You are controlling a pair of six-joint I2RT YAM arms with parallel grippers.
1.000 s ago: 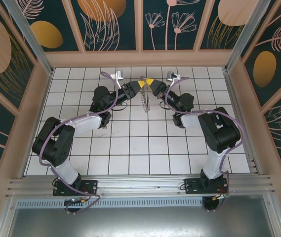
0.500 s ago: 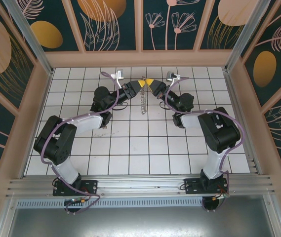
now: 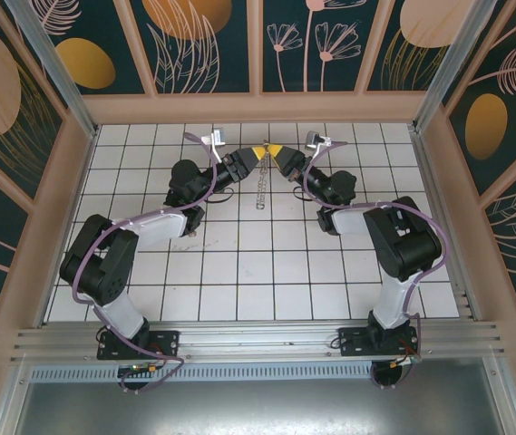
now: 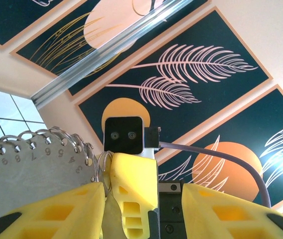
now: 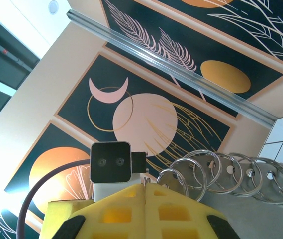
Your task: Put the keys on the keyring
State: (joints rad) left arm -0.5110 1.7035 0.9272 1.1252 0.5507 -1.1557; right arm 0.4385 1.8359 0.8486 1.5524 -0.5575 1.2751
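The keyring (image 3: 260, 186) shows from above as one thin silvery strip. Its far end sits right where my two grippers meet tip to tip over the tiled table (image 3: 239, 263). My left gripper (image 4: 141, 188) stands parted, with the keyring's numbered edge right beside one of its fingers (image 4: 47, 214). My right gripper (image 5: 145, 188) is pressed closed (whether on anything, I cannot tell), and six rings (image 5: 228, 169) run in a row just beside it.
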